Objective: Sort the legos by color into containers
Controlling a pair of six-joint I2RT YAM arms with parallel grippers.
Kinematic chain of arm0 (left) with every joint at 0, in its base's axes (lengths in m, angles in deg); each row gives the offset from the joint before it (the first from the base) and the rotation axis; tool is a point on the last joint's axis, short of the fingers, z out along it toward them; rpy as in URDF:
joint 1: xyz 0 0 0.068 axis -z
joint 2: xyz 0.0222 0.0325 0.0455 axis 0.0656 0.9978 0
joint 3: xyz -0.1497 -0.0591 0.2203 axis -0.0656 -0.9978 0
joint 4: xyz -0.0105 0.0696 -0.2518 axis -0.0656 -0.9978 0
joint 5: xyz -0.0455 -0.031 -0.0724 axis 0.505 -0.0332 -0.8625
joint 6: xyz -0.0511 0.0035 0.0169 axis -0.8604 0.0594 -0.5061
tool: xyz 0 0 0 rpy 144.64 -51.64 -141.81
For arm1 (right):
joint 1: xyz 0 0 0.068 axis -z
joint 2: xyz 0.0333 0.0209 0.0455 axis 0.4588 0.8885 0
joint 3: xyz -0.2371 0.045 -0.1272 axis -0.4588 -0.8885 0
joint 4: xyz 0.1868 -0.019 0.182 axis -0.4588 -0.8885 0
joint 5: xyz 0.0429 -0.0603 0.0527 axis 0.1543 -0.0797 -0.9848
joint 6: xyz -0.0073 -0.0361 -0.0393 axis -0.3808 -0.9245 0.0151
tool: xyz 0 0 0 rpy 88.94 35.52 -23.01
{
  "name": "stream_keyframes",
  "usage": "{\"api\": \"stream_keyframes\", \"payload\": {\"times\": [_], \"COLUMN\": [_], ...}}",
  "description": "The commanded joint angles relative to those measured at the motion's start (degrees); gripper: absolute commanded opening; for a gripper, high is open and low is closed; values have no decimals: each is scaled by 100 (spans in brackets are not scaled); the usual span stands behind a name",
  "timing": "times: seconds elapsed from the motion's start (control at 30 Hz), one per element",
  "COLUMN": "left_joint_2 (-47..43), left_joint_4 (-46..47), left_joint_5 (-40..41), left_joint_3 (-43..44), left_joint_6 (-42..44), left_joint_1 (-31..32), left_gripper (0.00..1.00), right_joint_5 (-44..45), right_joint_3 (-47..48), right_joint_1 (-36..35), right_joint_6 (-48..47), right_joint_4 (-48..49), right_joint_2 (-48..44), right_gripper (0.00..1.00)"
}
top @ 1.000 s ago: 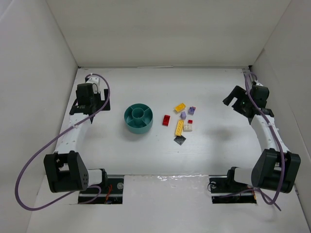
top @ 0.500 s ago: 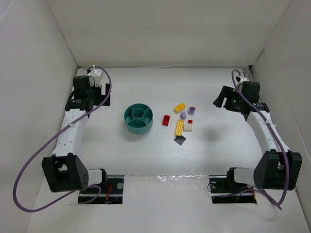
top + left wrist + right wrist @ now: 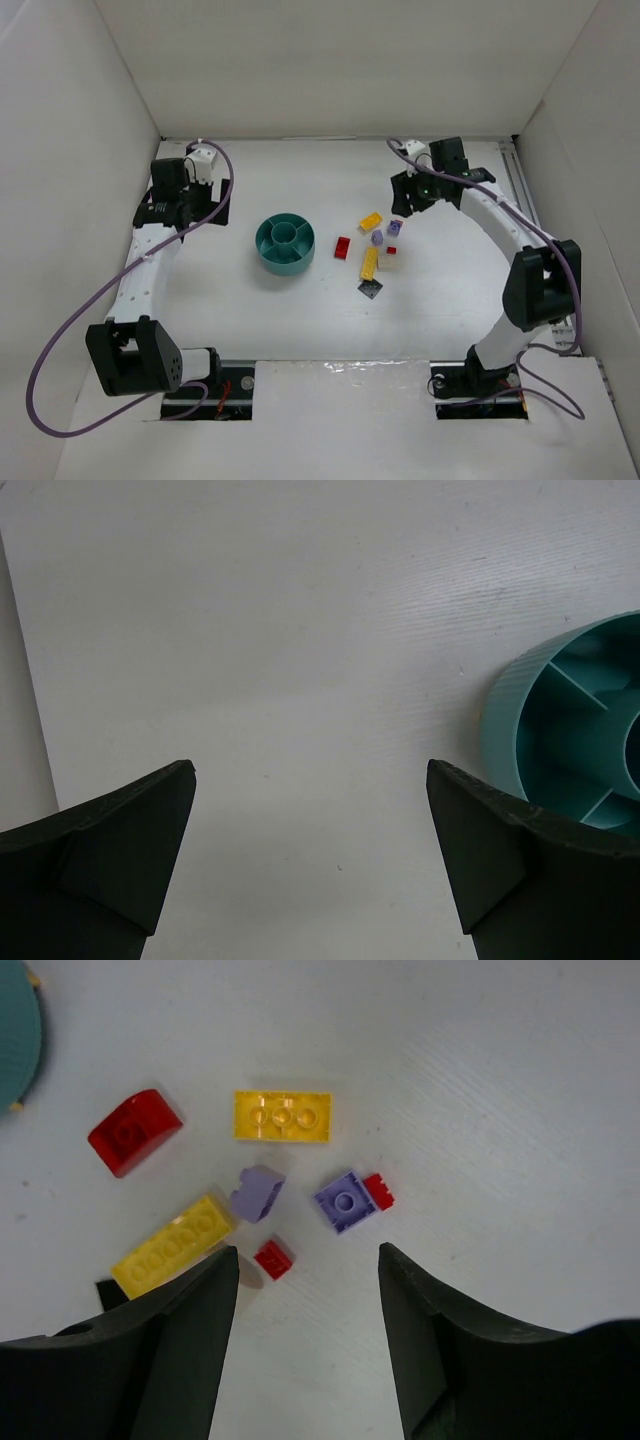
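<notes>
While the right gripper [image 3: 308, 1260] hung partly open over the loose bricks [image 3: 369, 263], which lay scattered on the table [image 3: 450, 300] just right of the teal dish [image 3: 284, 265], the left gripper [image 3: 310, 780] stood open too, off to the dish's left.

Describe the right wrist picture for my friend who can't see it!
The open right end effector hangs above loose legos: two yellow bricks, a rounded red brick, two lavender pieces and two tiny red ones. The teal dish peeks in at top left.
</notes>
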Motion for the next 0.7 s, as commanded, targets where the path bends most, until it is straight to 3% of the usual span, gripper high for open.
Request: {"api": "stream_keyframes", "payload": {"times": [0.0, 0.13, 0.4, 0.53, 0.67], "left_joint_2": [-189, -127, -13, 40, 40], "left_joint_4": [-108, -161, -161, -161, -108], "left_joint_5": [-151, -151, -203, -204, -265], "left_joint_3": [117, 169, 169, 169, 169], "left_joint_6": [102, 155, 155, 155, 155], "left_joint_1": [-27, -27, -27, -27, -27], "left_gripper": [100, 100, 100, 100, 100], "right_joint_5": [-661, -513, 182, 121, -448], "right_joint_3": [791, 1731, 1954, 2007, 2007], "right_joint_1": [62, -288, -869, -869, -353], "right_joint_6": [-1944, -3481, -5373, -6094, -7156], "right_joint_4": [-309, -1275, -1830, -1883, -2058], "right_joint_2": [204, 959, 1365, 1506, 1646], "right_gripper": [63, 59, 55, 55, 64]}}
